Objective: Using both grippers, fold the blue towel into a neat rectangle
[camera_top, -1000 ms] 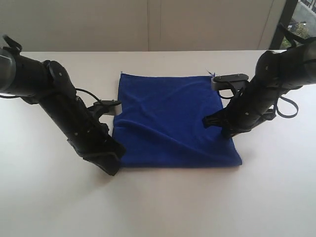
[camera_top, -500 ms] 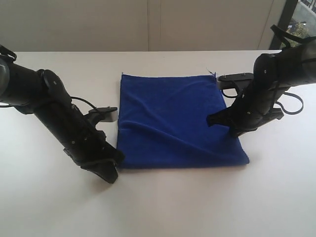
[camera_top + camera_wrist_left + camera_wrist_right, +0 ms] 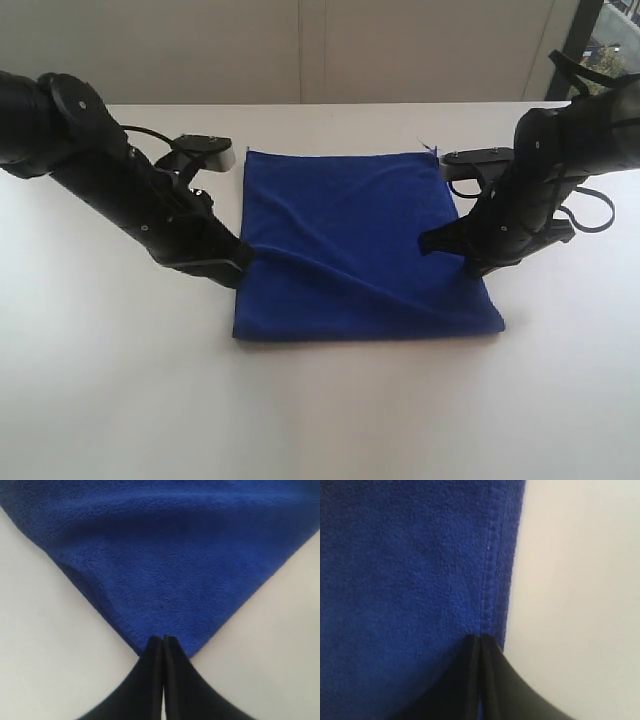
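Observation:
The blue towel [image 3: 350, 225] lies as a squarish shape in the middle of the white table [image 3: 320, 410], with a raised crease running from its left edge toward the near right. My left gripper [image 3: 243, 262] is at the towel's left edge, and in the left wrist view the left gripper [image 3: 163, 639] is shut above a corner of the towel [image 3: 165, 555]. My right gripper [image 3: 483, 268] sits on the towel's right edge. In the right wrist view the right gripper [image 3: 480, 639] is shut on the stitched hem of the towel [image 3: 405, 570].
Bare white tabletop surrounds the towel on every side. A pale wall [image 3: 300, 50] runs behind the table's far edge, and a dark window frame [image 3: 585, 40] stands at the far right. Both black arms slant in over the table from the sides.
My left gripper has moved from the towel's near left corner up along the left edge, leaving the corner on the table. The right gripper slid slightly right earlier, pulling the near right corner outward.

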Motion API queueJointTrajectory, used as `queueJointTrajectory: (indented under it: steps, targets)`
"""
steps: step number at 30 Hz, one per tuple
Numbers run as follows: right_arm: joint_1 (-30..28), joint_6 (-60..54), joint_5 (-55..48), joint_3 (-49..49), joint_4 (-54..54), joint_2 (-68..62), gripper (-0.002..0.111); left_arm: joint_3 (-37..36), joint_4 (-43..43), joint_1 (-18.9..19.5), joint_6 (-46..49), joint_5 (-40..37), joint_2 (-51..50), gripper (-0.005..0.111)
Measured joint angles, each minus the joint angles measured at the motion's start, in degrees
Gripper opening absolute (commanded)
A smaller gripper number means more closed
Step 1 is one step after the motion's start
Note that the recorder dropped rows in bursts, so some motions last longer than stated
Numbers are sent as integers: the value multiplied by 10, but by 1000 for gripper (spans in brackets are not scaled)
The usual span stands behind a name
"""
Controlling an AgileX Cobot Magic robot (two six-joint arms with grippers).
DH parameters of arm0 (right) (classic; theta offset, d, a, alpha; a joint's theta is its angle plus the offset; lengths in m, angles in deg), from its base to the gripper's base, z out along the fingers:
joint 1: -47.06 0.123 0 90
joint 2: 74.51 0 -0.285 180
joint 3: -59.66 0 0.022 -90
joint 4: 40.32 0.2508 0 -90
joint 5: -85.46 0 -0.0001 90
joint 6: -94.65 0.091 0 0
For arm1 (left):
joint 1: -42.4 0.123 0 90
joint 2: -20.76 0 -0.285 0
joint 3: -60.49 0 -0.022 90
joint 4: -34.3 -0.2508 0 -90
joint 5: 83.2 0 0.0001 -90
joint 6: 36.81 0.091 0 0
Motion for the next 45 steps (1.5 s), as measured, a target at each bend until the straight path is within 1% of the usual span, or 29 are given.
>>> queueJointTrajectory:
  steps: [3,7,9,14,16,18,19,21,24,28,36,45]
  targets:
    - [0,0,0,0,0,0,0,0,6,-12,16,22,-28,0]
    - [0,0,0,0,0,0,0,0,12,-47,34,62,-66,0]
    - [0,0,0,0,0,0,0,0,15,-58,42,68,-83,0]
    - [0,0,1,-1,5,5,0,1,22,-58,47,63,-88,0]
    - [0,0,-15,-1,10,19,0,1,11,-58,47,59,-88,0]
    - [0,-30,-15,-3,56,44,0,3,-9,-58,41,43,-88,0]
    - [2,-75,-13,-5,110,54,0,6,-28,-58,28,33,-88,0]
    - [13,-129,-8,-6,161,54,0,8,-54,-58,8,23,-88,0]
    - [42,-173,14,-6,207,35,0,8,-101,-58,-34,3,-83,0]
    - [48,-186,26,-6,204,5,0,8,-111,-58,-41,-3,-82,0]
    - [48,-161,30,-8,126,-6,0,8,-115,-58,-43,-5,-82,0]
    - [30,-133,34,-8,74,-6,0,9,-119,-58,-43,-8,-82,0]
